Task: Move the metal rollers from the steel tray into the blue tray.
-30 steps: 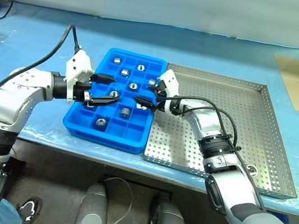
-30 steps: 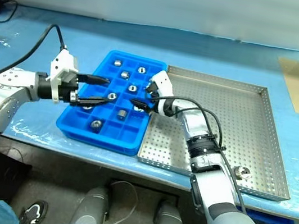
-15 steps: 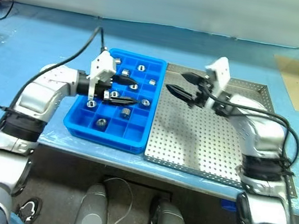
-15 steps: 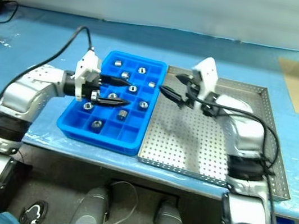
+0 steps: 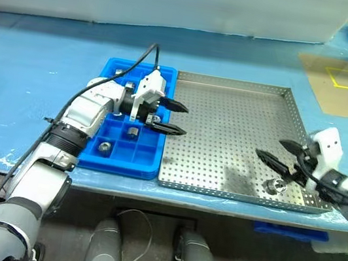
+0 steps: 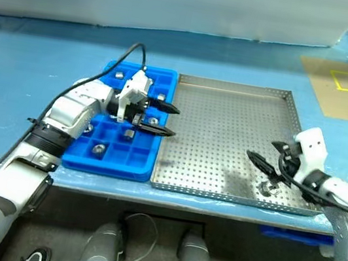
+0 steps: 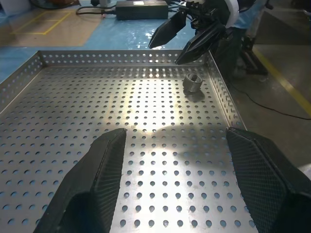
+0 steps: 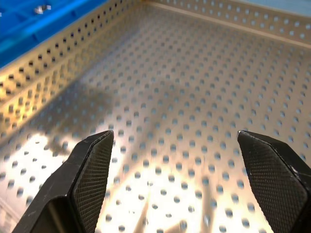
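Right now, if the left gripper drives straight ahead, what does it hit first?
Likely nothing close: the left gripper, open, points across the steel tray floor; the last roller lies slightly aside, then the far rim.

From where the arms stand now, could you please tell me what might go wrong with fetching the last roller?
The one metal roller left in the steel tray sits close to its near right corner, so the open right pincer hovering beside it could knock a finger on the rim or push the roller against the wall. The open left pincer hangs over the seam beside the blue tray, where a returning arm might meet it.
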